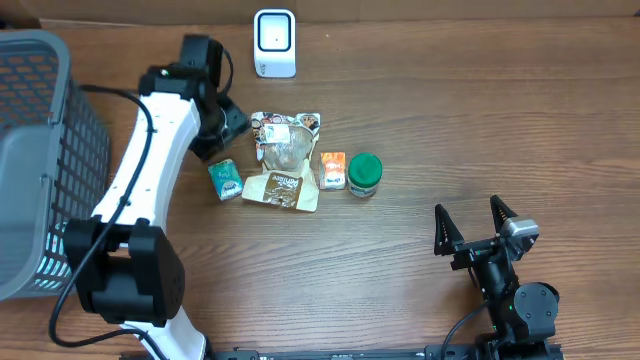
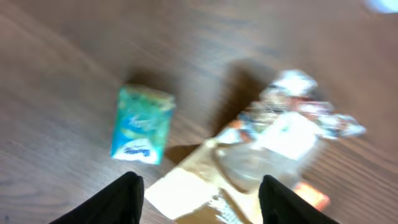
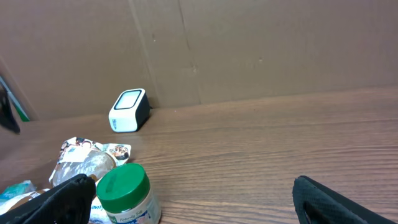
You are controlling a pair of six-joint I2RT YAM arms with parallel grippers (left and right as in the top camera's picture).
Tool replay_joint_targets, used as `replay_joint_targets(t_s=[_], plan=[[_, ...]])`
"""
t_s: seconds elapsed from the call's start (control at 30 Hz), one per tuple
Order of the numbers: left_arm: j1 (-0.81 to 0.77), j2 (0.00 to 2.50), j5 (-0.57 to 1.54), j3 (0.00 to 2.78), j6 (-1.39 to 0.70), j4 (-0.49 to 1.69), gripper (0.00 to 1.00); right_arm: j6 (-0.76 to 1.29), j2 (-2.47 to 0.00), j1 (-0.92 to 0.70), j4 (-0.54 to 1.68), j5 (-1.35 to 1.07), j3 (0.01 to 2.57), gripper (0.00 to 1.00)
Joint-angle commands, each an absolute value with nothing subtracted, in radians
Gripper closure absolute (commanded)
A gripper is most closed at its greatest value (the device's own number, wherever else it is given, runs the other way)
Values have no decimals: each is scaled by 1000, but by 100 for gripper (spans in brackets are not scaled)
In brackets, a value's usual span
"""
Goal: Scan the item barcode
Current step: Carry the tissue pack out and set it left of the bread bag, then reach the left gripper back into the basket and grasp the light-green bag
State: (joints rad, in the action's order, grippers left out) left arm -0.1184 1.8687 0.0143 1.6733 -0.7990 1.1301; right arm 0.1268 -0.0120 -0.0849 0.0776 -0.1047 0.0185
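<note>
- A clear snack bag (image 1: 285,140) lies flat on the worktop (image 1: 450,120) in front of the white scanner (image 1: 274,43), overlapping a brown packet (image 1: 284,188).
- A teal packet (image 1: 225,180) lies front-left of the scanner. An orange carton (image 1: 332,170) and a green-lidded jar (image 1: 364,173) stand front-right.
- The left fingers (image 2: 127,199) are spread apart, gripping nothing, front-left of the scanner.
- The right fingers (image 1: 443,225) are wide apart and empty, well away from the scanner.
- A grey basket (image 1: 40,150) sits far left of the scanner.
</note>
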Motion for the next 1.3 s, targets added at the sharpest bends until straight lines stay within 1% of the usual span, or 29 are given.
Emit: replay_joint_targets(t_s=[0.0, 0.1, 0.2, 0.37, 0.43, 0.53, 0.57, 0.7, 0.93, 1.13, 1.27], plan=[[-133, 1864, 121, 1811, -588, 1166, 36, 130, -8, -79, 74, -107, 8, 0], [-132, 1856, 183, 1906, -501, 1213, 34, 129, -8, -79, 74, -107, 8, 0], [-131, 1842, 189, 2002, -457, 1278, 33, 130, -8, -79, 74, -106, 8, 0], [-131, 1818, 115, 2167, -426, 1395, 32, 130, -8, -79, 74, -107, 8, 0], [-128, 1806, 48, 2236, -426, 1448, 29, 130, -8, -79, 74, -107, 8, 0], [-99, 1777, -46, 2327, -426, 1514, 19, 129, -8, -79, 74, -106, 8, 0], [-81, 1767, -60, 2346, -427, 1525, 18, 129, -8, -79, 74, -107, 8, 0], [27, 1716, -59, 2379, -441, 1550, 15, 129, -8, -79, 74, -106, 8, 0], [324, 1666, -32, 2379, -486, 1562, 9, 130, -8, -79, 74, -107, 8, 0], [550, 1685, -32, 2338, -575, 1561, 8, 129, -8, -79, 74, -107, 8, 0], [659, 1717, -16, 2293, -583, 1562, 9, 130, -8, -79, 74, -106, 8, 0]])
